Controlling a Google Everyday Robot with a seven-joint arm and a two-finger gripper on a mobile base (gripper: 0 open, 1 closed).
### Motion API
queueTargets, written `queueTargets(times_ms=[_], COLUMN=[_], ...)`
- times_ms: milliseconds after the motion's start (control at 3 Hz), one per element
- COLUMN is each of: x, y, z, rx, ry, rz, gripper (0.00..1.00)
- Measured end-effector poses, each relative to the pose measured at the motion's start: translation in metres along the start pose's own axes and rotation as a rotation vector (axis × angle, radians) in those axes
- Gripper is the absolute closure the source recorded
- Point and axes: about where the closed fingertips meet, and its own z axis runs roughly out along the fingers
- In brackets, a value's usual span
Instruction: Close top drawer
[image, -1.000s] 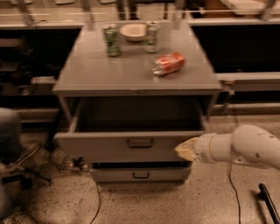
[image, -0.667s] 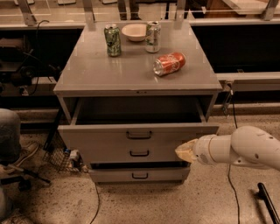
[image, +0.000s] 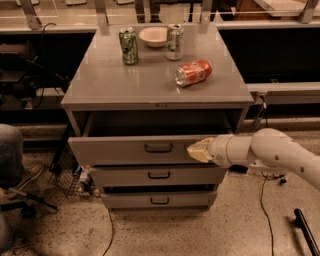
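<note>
The top drawer of a grey metal cabinet stands pulled out partway, with a dark gap showing above its plain front. Its small dark bar handle sits at the centre of the front. My gripper comes in from the right on a white arm. Its pale tip rests against the right part of the drawer front, at handle height. Two less tall drawers, the middle and the bottom, sit below.
On the cabinet top stand a green can, a white bowl and a silver can; a red can lies on its side. A person's leg in grey trousers is at the left; cables run across the floor.
The top drawer has slid back into the cabinet, the gap above its front is narrower, and my gripper has followed it inward. The middle drawer front now shows.
</note>
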Motion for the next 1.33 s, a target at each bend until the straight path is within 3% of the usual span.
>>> queueTargets(times_ms=[667, 1000, 1333], x=[-0.033, -0.033, -0.016], y=[-0.018, -0.02, -0.014], z=[0.023, 0.018, -0.011], rx=[-0.003, 0.004, 0.039], ry=[-0.103, -0.119, -0.09], rz=[-0.038, -0.038, -0.028], gripper=[1.0, 1.0, 1.0])
